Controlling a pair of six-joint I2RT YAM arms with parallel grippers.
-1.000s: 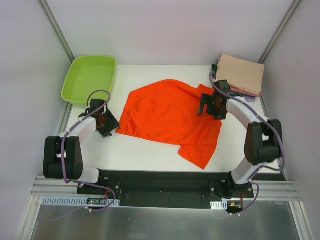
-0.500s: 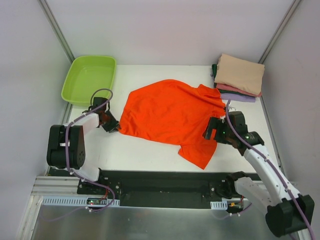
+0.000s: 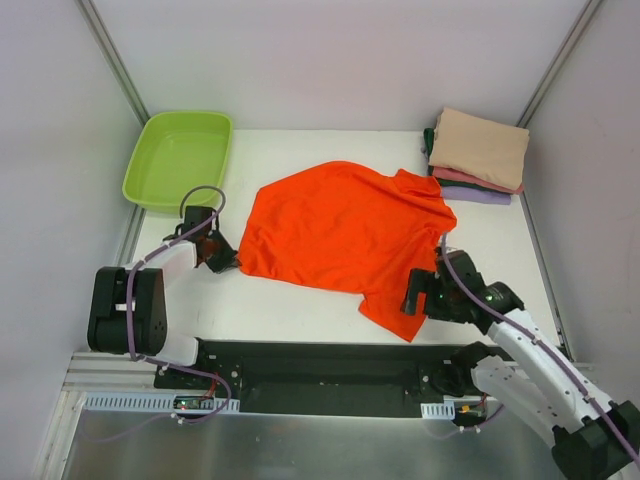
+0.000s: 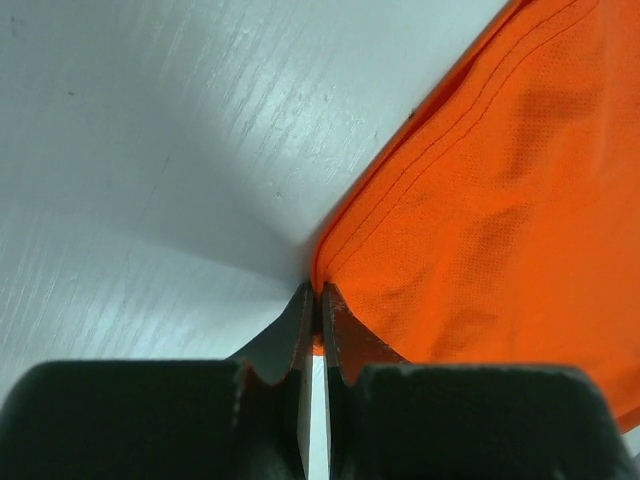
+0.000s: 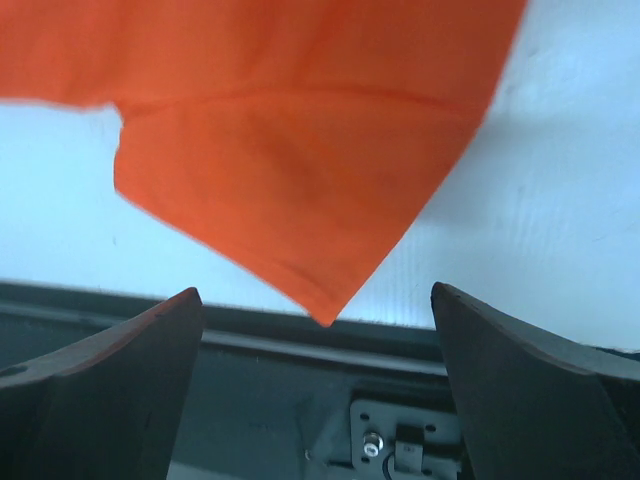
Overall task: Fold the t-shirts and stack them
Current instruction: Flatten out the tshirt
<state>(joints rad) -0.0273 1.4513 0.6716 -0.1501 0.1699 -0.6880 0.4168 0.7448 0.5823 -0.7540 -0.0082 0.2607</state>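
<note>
A bright orange t-shirt [image 3: 345,235] lies spread and rumpled in the middle of the white table. My left gripper [image 3: 226,262] is at its left corner; in the left wrist view the jaws [image 4: 318,300] are shut, with a bit of the orange hem [image 4: 480,200] pinched between them. My right gripper [image 3: 412,298] hangs open over the shirt's near right corner. In the right wrist view that pointed corner [image 5: 325,315] lies between the wide-apart fingers [image 5: 130,380], untouched. A stack of folded t-shirts [image 3: 478,150], tan on top, sits at the far right corner.
A lime-green plastic tub [image 3: 178,158] stands at the far left corner, just beyond my left arm. The black base rail [image 3: 330,365] runs along the table's near edge, right below the shirt's near corner. White walls close in both sides and the back.
My left gripper has shut on the shirt's left corner. The right arm has swung from beside the folded stack down to the shirt's near right corner, still open.
</note>
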